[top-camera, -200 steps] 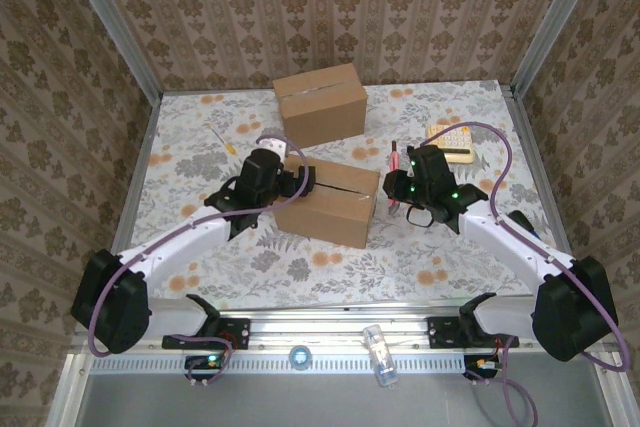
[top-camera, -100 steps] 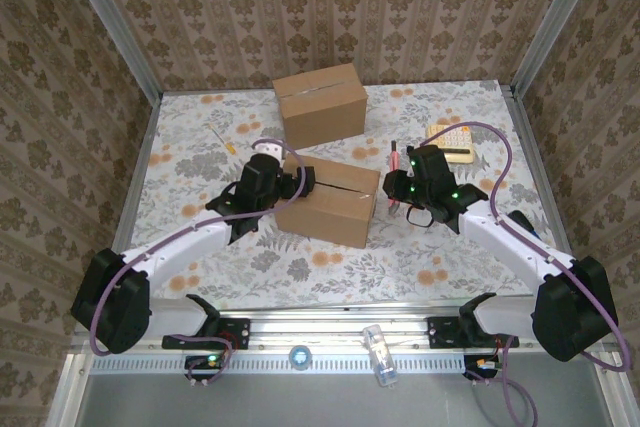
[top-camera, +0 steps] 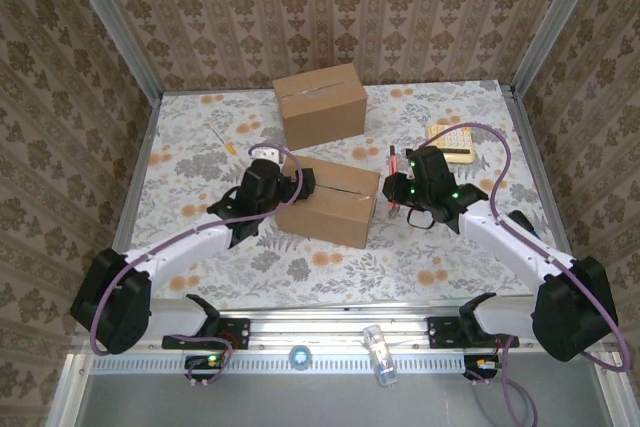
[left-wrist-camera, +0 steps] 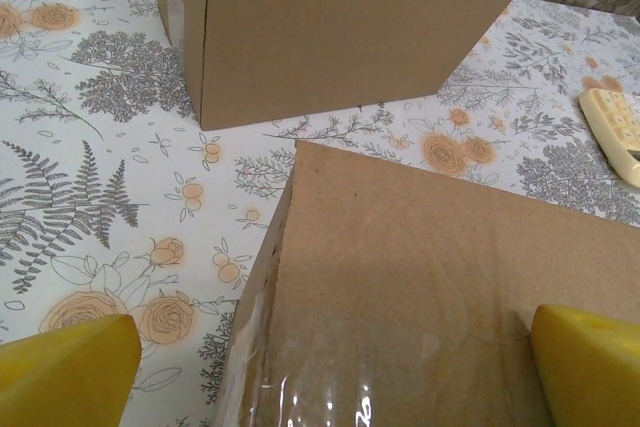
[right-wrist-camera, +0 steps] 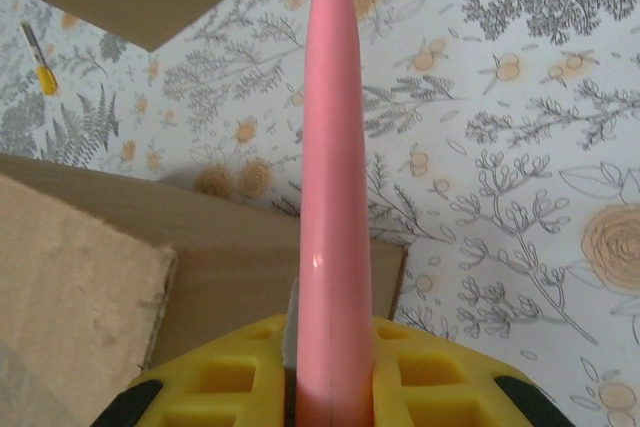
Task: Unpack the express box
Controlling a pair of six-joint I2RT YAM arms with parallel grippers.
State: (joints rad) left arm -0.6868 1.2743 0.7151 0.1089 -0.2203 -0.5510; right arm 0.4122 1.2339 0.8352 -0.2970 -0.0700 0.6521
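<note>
The express box [top-camera: 328,202], a closed cardboard carton with clear tape showing on its left end, is lying at the middle of the floral-patterned bench [top-camera: 180,197] and is serving as the reference point here. The left end effector [top-camera: 297,183] is sitting at the left end of the express box with its jaws spread wide; in the left wrist view [left-wrist-camera: 325,375] one yellow fingertip [left-wrist-camera: 62,367] is hanging over the bench just left of the box and the other over the box top, and nothing is being gripped between them. The right end effector [top-camera: 398,187] is hovering just beside the right end of the express box, its jaws narrowed and clamping a pink-handled tool [right-wrist-camera: 330,197]; the handle is pointing away from the arm bases, and a thin dark tip is projecting from its far end. A second cardboard box [top-camera: 320,104] is standing just beyond the express box, apart from it. A calculator [top-camera: 450,139] is lying to the far right of the express box, and a yellow-handled tool [top-camera: 222,139] is lying to its far left.
</note>
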